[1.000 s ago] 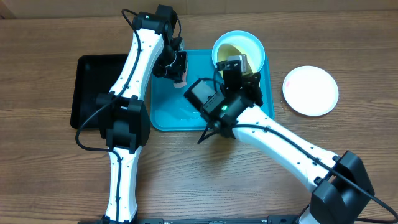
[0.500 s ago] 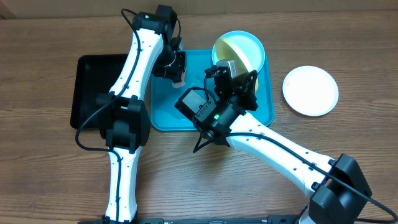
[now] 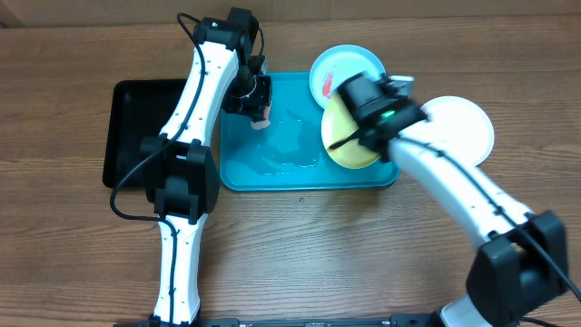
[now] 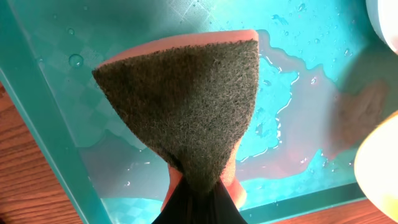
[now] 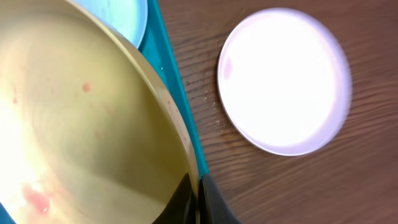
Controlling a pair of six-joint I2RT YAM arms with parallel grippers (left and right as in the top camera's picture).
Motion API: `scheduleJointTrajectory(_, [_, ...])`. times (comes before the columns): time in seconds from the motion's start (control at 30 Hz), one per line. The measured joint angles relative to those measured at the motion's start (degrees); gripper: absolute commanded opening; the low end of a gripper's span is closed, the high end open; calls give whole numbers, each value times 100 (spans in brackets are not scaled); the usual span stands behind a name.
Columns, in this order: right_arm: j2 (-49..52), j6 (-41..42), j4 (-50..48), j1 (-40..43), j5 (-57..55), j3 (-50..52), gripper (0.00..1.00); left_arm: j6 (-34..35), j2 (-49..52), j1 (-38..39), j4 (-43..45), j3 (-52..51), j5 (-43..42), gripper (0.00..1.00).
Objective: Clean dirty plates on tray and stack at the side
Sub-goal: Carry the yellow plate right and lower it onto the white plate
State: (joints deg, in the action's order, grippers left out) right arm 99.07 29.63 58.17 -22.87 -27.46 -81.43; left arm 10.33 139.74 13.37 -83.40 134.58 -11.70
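Pinching the yellow-green plate [image 5: 81,124] by its rim in the right gripper [image 5: 198,193], tilted above the turquoise tray [image 3: 272,177], right end, near the white plate [image 5: 283,81]. Clamping a sponge [image 4: 186,106] in the left gripper [image 4: 193,202]. Probably stacking: next, centre over white, lower flat.

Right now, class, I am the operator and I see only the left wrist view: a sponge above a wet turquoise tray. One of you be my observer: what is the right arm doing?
Observer: The right fingers pinch the rim of the yellow-green plate, which is tilted over the tray's right side.
Operator: Is any dirty plate lying in the tray?
Observer: Yes, the blue-rimmed plate, with a red smear, sits at the tray's far right corner.
Operator: Is anything set aside yet?
Observer: The white plate lies alone on the table, to the right of the tray.
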Motion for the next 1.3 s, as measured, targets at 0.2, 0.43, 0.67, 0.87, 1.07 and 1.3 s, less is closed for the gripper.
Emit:
scheduleJointTrajectory(0.2, [-299, -654, -201, 1860, 2297, 0, 4, 2, 0, 0, -2, 0, 0, 4])
scheduleJointTrajectory(0.43, [-302, -920, -505, 3659, 3178, 44, 4, 0, 0, 0, -2, 0, 0, 4])
scheduleJointTrajectory(0.67, [-15, -975, -748, 4363, 3320, 151, 4, 42, 0, 0, 0, 0, 0, 4])
scheduleJointTrajectory(0.87, [903, -918, -866, 4430, 3209, 197, 4, 68, 0, 0, 2, 0, 0, 4])
scheduleJointTrajectory(1.07, [1287, -817, -933, 4452, 3128, 227, 25, 72, 0, 0, 2, 0, 0, 4])
scheduleJointTrajectory(1.3, [1287, -822, -446, 4459, 3095, 109, 39, 129, 0, 0, 4, 0, 0, 4])
